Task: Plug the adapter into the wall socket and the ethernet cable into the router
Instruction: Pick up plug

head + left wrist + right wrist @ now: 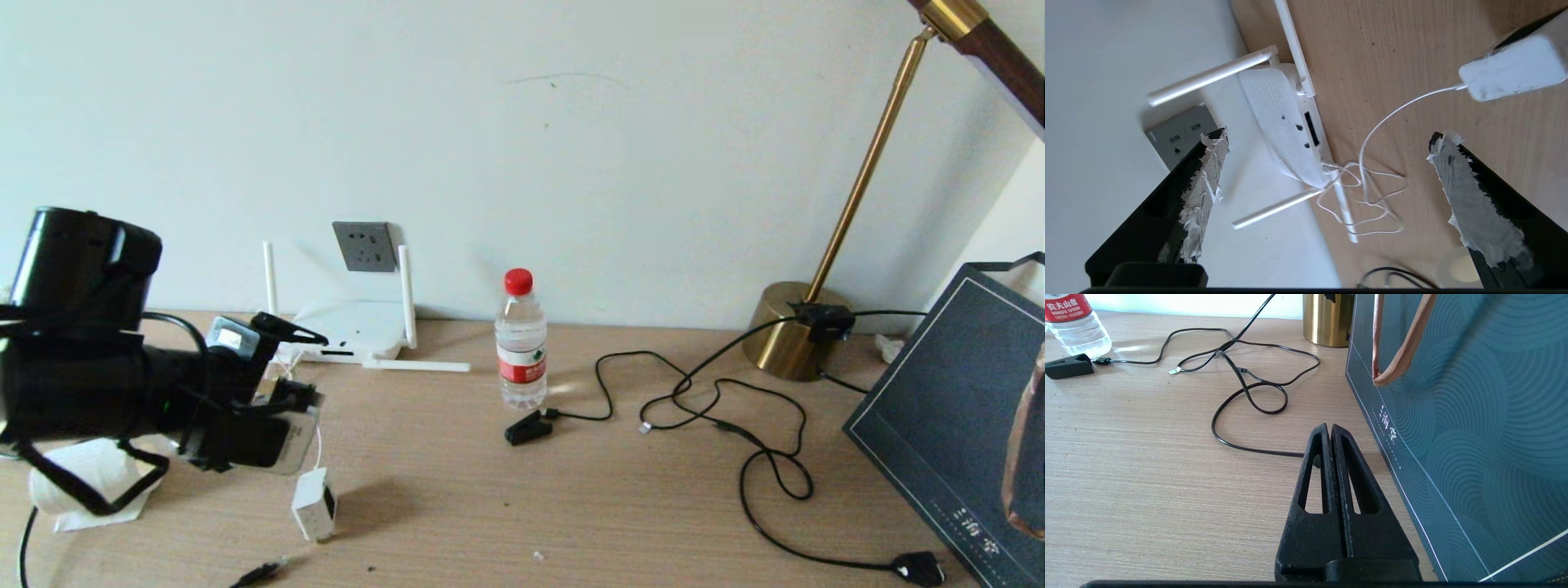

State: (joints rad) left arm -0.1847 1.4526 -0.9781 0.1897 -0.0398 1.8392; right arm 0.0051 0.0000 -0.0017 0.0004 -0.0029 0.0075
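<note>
The adapter (pixel 315 504) lies on the wooden tabletop (pixel 506 506) near the front left, its dark face turned toward the right, unplugged, with its thin white cord (pixel 1372 134) running back to a loose tangle beside the router (pixel 353 329). The router sits against the wall just below the wall socket (pixel 365 246), a dark grey plate with nothing plugged in; two antennas stand upright and another lies flat on the tabletop. The left gripper (pixel 1327 141) hangs above the tabletop between the adapter and the router, its jaws spread wide apart and holding nothing, the tape-wrapped fingertips (pixel 1453 163) worn and ragged. The ethernet cable (pixel 710 400) lies at the front left of the tabletop, its small connector end lying free, well apart from the router. Near the middle stand a water bottle (pixel 521 339) with a red cap and a black clip (pixel 526 427) on another thin black cable. Behind is a brass lamp base (pixel 784 331), its cord trailing to a plug (pixel 918 567) at the front right. A dark blue paper bag (pixel 955 408) stands at the right edge; the right gripper (pixel 1329 430) rests low beside it, jaws pressed together and empty. A white paper roll (pixel 82 482) sits under the left arm.
</note>
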